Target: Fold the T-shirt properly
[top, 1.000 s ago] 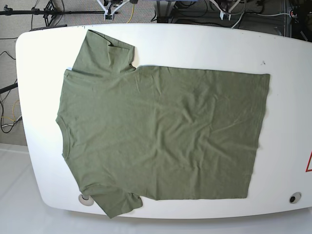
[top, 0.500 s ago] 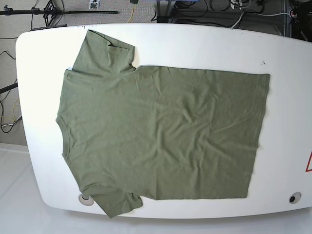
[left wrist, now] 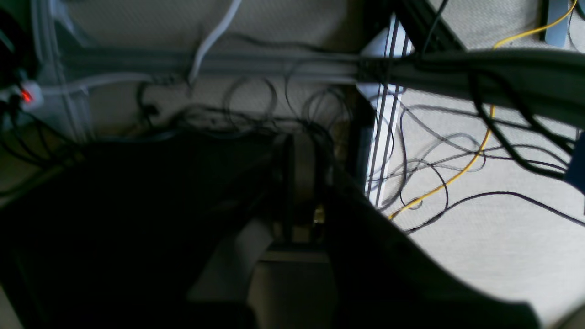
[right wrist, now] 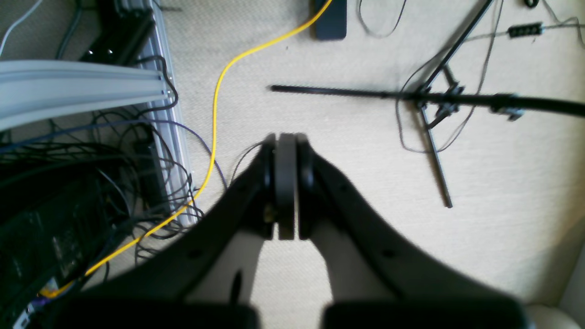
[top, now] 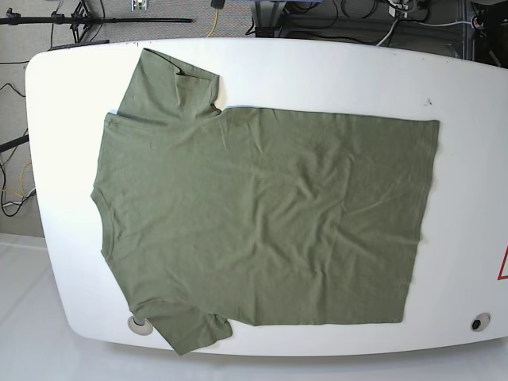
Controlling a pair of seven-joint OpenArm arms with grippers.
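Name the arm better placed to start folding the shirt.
Neither clearly: both the left gripper and right gripper are shut over the floor, off the table. The T-shirt lies flat, untouched.

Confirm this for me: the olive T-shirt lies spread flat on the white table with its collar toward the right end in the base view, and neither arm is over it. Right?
Not quite. In the base view the T-shirt lies flat on the white table with its collar toward the left end; the straight hem is at the right. Neither arm is over it.
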